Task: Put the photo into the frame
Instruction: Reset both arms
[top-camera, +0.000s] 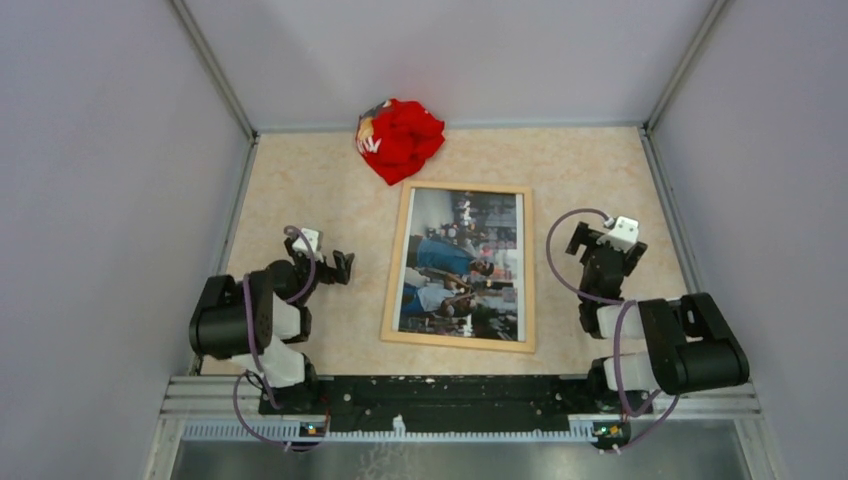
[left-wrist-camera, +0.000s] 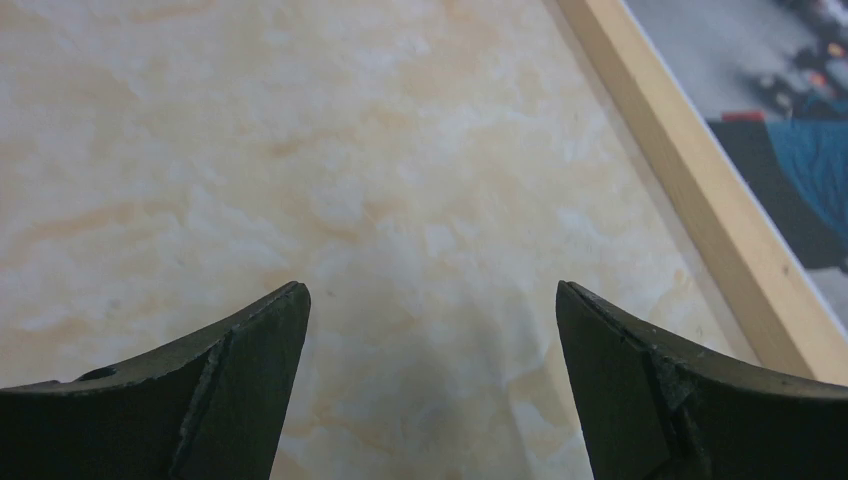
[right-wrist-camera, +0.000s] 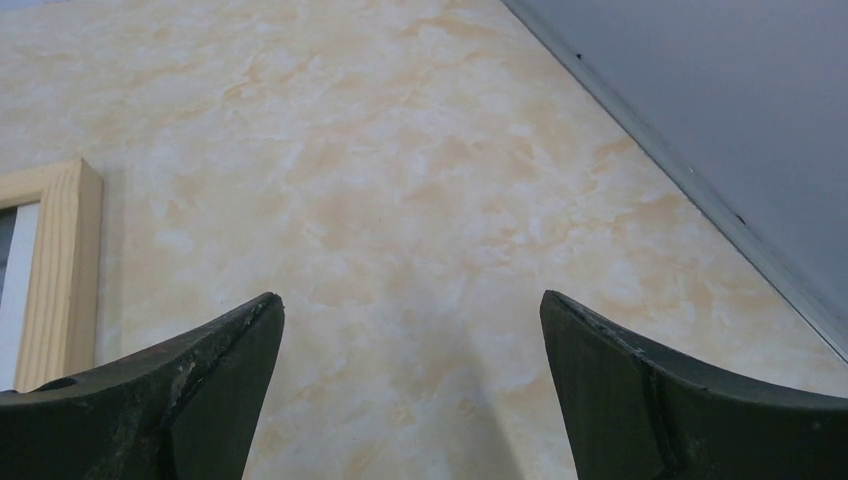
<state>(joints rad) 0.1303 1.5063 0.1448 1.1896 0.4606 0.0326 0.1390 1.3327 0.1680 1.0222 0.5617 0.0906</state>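
Photo (top-camera: 462, 262) of a bluish crowd scene, lying flat and face up within frame (top-camera: 399, 260) of pale wood, mid-table, seemingly already seated; whether fully down in the recess, impossible to tell from above. Left gripper (top-camera: 345, 266) near the frame's left edge, not touching, jaws spread wide, holding nothing. Right gripper (top-camera: 605, 243) off the frame's right side, apart from it, likewise wide and empty.

Likely hazards: clipping the frame's edge with an open finger on any careless move, skewing or sliding it; pressing down unevenly and popping up a corner of the print; smudging or creasing the glossy face. Some danger of snagging the crumpled red cloth (top-camera: 400, 140), at the far edge, its tip almost touching the frame's far left corner.

Surface: smooth marbled beige table (top-camera: 300, 190), probably slippery under a light frame. Room: plain grey walls (top-camera: 100, 200) on three sides, metal rail (top-camera: 450, 395) along the near edge.
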